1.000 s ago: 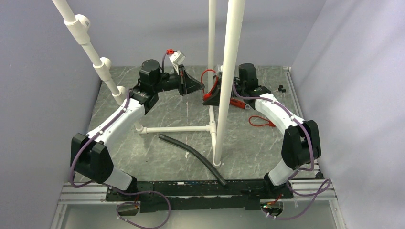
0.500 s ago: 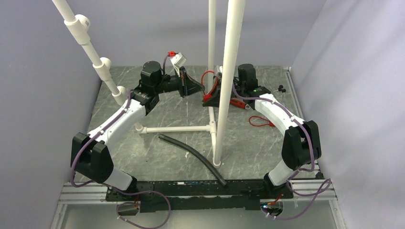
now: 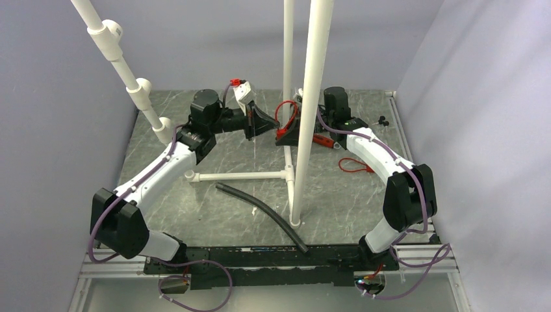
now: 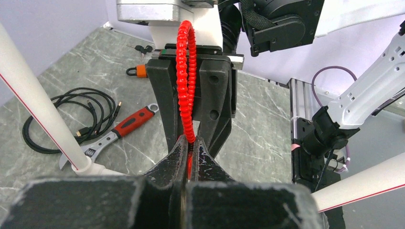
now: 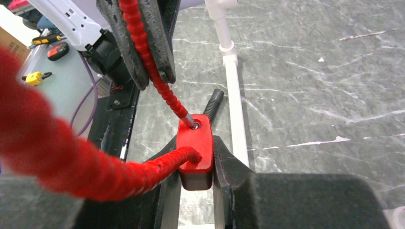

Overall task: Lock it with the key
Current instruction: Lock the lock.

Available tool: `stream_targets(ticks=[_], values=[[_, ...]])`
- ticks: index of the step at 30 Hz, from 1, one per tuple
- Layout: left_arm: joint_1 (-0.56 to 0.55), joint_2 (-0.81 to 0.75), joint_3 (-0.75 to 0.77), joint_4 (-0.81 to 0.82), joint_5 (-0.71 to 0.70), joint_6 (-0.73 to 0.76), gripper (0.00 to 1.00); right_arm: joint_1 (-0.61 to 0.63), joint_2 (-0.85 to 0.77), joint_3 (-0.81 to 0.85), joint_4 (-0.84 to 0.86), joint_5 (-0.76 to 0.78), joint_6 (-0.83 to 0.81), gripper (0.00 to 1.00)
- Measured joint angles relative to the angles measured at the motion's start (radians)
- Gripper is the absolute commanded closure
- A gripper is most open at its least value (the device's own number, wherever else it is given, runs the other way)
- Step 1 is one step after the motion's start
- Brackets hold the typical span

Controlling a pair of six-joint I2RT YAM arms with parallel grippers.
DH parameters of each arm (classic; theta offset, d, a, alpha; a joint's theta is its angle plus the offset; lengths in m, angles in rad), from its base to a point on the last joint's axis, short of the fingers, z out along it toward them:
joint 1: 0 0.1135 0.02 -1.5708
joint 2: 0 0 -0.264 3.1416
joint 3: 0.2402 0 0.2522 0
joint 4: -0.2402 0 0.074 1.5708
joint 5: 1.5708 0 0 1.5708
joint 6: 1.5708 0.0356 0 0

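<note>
Here, left hand (image 4: 192, 142) clamped on one red cable (image 4: 187, 81), right hand (image 5: 196, 164) on one lock body (image 5: 195, 138)

White arms (image 3: 162, 170), black joints (image 3: 408, 195), purple cables (image 3: 227, 277)

My left gripper (image 4: 190, 145) and right gripper (image 5: 193, 148) are matt black. The ribbed cable (image 4: 186, 86) is bright red, and the lock body (image 5: 196, 143) is the same red. The table (image 5: 310, 71) is grey with thin white veins, like marble. The pipes (image 3: 310, 97) are white. The wrench (image 4: 133, 121) has a red and black handle and a silver head. The hose (image 3: 260, 208) is black. My left arm (image 3: 162, 166) and right arm (image 3: 373, 149) are white with black joints.
</note>
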Motion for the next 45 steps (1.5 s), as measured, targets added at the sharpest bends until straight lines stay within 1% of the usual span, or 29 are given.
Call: stream_targets(ticks=[5,15,21,26,30,35,40,45], values=[[-0.007,0.000,-0.003,0.005,-0.007,0.001,1.00,0.000,0.000,0.000,-0.001,0.000,0.006,1.00],[-0.007,0.043,-0.005,0.009,-0.015,-0.146,1.00,-0.004,0.000,0.000,-0.108,0.025,-0.074,1.00],[-0.003,0.037,-0.005,-0.022,-0.043,-0.157,1.00,-0.006,0.000,0.000,-0.110,0.035,-0.056,1.00],[0.032,0.035,-0.011,-0.063,-0.074,-0.171,1.00,-0.013,0.000,0.000,-0.115,0.036,-0.079,1.00],[0.023,0.062,0.025,-0.105,-0.077,-0.153,1.00,-0.014,0.000,0.000,-0.149,0.039,-0.093,1.00],[-0.010,0.079,0.058,-0.143,-0.092,-0.089,1.00,-0.012,0.000,0.000,-0.192,0.035,-0.122,1.00],[-0.026,0.072,0.061,-0.189,-0.106,-0.017,1.00,-0.012,0.000,0.001,-0.240,0.036,-0.143,1.00],[-0.047,0.046,0.059,-0.227,-0.123,0.050,1.00,-0.009,0.000,0.001,-0.244,0.049,-0.143,1.00]])
